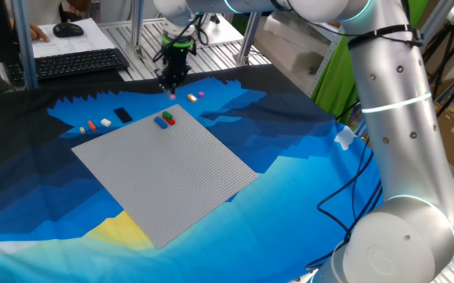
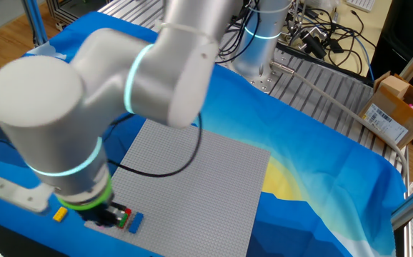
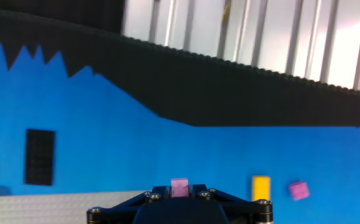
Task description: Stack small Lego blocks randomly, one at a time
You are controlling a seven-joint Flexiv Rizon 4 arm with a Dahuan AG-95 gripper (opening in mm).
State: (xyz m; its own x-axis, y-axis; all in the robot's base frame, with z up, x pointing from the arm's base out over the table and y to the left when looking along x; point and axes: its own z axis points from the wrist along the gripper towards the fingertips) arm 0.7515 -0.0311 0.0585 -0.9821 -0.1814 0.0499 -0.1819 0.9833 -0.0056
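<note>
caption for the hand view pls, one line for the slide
Gripper shut on a pink Lego block above the blue cloth; yellow block and another pink one lie beyond.

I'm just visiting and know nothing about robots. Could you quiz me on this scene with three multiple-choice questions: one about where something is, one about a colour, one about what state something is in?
1. Where do the yellow block and the loose pink block lie?
A. on the blue cloth, off the grey plate
B. in the middle of the grey plate
C. on the keyboard

2. What colour is the small block between the tips of the pincer?
A. white
B. pink
C. green

3. What state is the pincer in?
A. wide open and empty
B. shut on a small block, lifted above the cloth
C. lying flat on the grey plate

Answers:
1 A: the hand view shows both on the blue cloth, beyond the edge of the grey plate.
2 B: the hand view shows the held pink block between the tips.
3 B: the tips close on that block, and in one fixed view the pincer hangs above the cloth.
</note>
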